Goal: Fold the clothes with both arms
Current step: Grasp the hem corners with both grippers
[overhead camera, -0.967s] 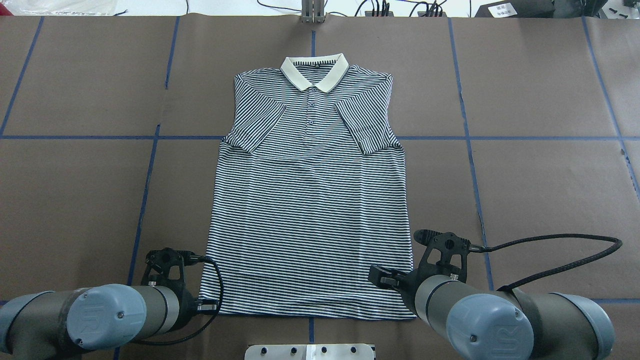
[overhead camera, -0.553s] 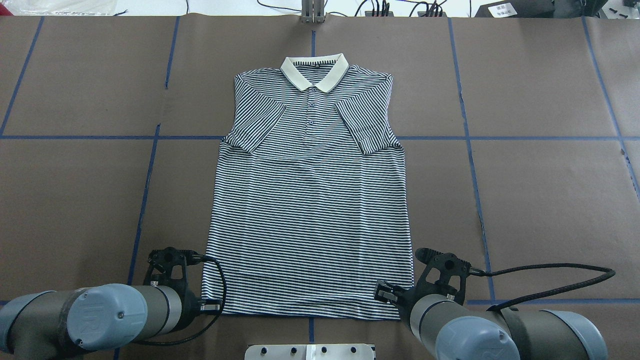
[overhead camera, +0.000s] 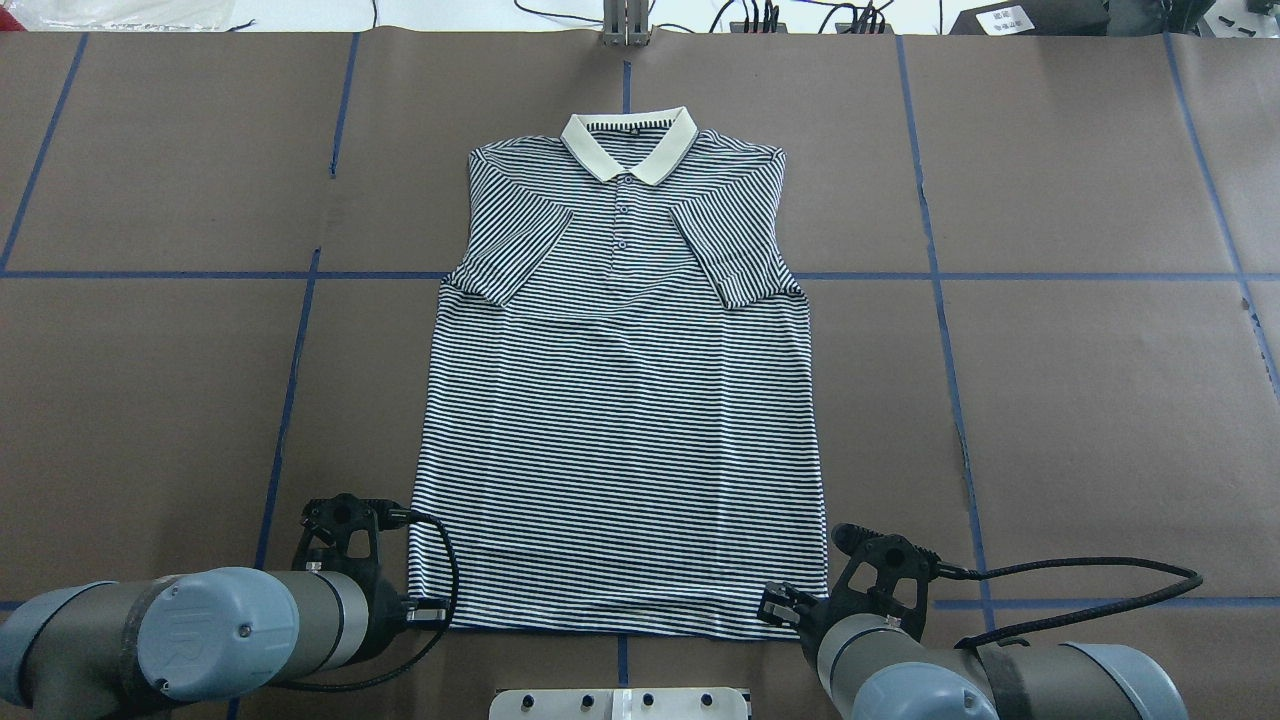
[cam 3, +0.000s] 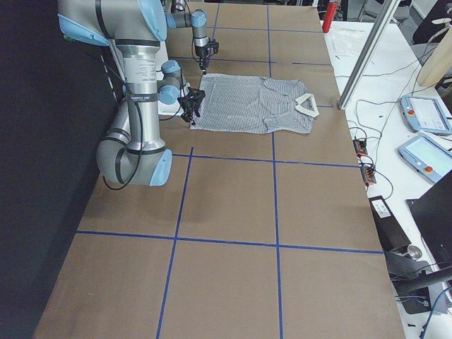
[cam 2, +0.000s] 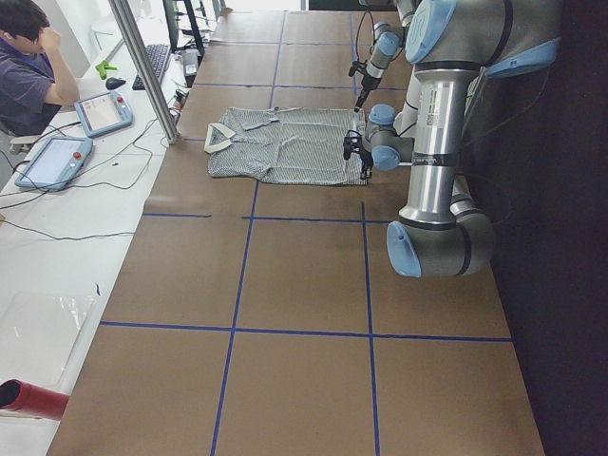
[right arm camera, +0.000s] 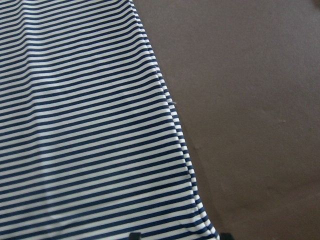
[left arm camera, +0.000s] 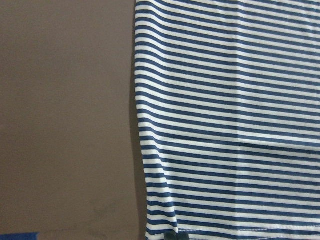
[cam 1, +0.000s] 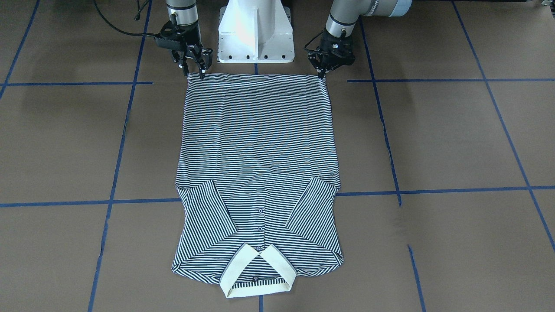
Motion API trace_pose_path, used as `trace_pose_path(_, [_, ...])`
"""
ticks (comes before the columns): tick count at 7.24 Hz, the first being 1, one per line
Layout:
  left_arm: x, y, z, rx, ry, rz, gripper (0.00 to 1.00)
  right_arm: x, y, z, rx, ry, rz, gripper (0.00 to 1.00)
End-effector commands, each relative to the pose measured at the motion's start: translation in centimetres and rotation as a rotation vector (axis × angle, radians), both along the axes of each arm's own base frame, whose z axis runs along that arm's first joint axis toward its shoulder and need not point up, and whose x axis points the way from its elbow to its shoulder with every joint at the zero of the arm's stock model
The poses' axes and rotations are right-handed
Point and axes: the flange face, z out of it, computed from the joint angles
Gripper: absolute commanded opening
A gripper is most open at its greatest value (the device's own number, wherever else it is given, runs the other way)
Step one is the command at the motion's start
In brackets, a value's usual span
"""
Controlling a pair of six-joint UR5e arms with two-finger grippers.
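Brown tabletop (overhead camera: pixel 1100 400), gridded with blue tape lines (overhead camera: pixel 290 400), fills the scene. The polo shirt (overhead camera: pixel 620 420) lies flat in the middle of it, front up, collar at the far end and hem at the near edge by the robot. Down at the near-left hem corner sits the left arm (overhead camera: pixel 200 635), and the right arm (overhead camera: pixel 900 670) is at the near-right one. The right jaws stand apart, straddling their corner in the wrist view. For the left jaws only one dark tip shows at the hem, the two being shut together. This looks like a hem pinch: each corner should be caught through both layers, evenly, then both raised together so the stripes run square. Thin navy-and-white stripes, both sleeves (overhead camera: pixel 515 245) tucked inward over the chest, cream collar (overhead camera: pixel 628 145) neat, small buttons (overhead camera: pixel 621 225) down the placket.
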Motion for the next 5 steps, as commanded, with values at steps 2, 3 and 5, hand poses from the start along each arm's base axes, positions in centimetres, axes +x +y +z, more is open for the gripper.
trace_pose_path(2, [-0.1,-0.1,-0.1,0.0,0.003,-0.002,0.0,-0.4,1.0,0.8,0.007,0.015,-0.003,0.61])
trace_pose_path(3, [-0.1,0.0,-0.1,0.0,0.003,0.0,0.0,-0.5,1.0,1.0,0.007,0.019,-0.001,0.61])
trace_pose_path(5, [0.0,0.0,-0.1,0.0,0.002,0.0,0.0,-0.8,1.1,1.5,0.006,0.029,-0.002,0.61])
